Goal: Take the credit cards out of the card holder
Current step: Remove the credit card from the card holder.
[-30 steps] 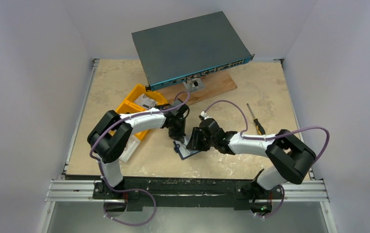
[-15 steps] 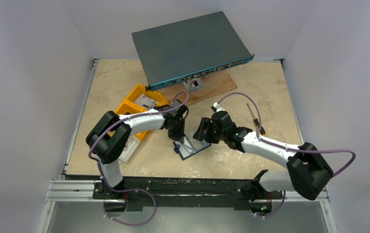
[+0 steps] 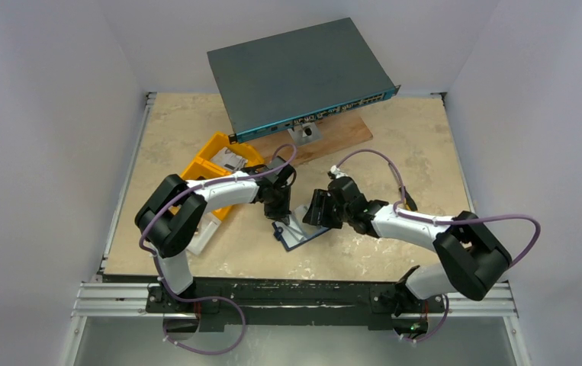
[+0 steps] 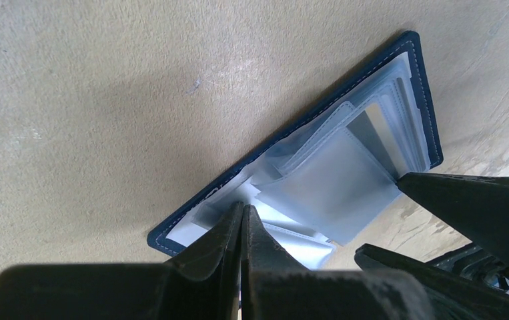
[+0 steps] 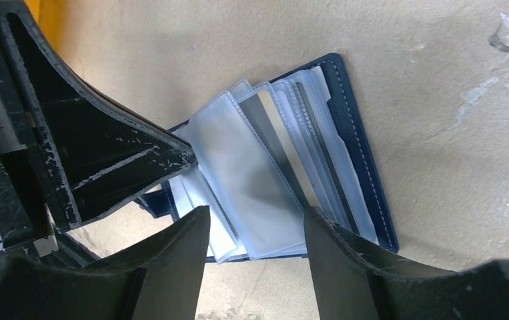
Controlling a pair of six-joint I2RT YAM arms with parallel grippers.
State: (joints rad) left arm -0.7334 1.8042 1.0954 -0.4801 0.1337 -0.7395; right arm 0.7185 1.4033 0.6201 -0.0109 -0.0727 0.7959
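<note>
1. We see the small dark navy folding card holder (image 3: 300, 231) lying open on the beige speckled table (image 3: 432, 145), towards the near middle, between the two grippers.
2. Its pale clear plastic sleeves (image 5: 251, 167) are fanned out across the navy cover. A darker grey strip shows among them. We cannot tell whether that strip is one of the credit cards.
3. The left gripper (image 3: 278, 207) has its jaws pressed together. Its tips point down at the sleeves near one end of the holder. We cannot tell whether anything thin is pinched between them.
4. The right gripper (image 3: 316, 210) has its jaws apart and is just above the fanned sleeves. In the right wrist view one clear sleeve lies across the gap between the fingers. We cannot tell whether the tips touch it.
5. The two grippers are close to each other over the holder, and each shows in the other's wrist view.
6. Yellow plastic bins (image 3: 211, 156) sit to the left of the holder, partly under the left arm.
7. A large dark grey network switch (image 3: 299, 72) rests tilted at the far side, with a brown wooden board (image 3: 341, 133) below its front edge.
8. A yellow-handled screwdriver (image 3: 403, 194) lies to the right, beside the right arm.
</note>
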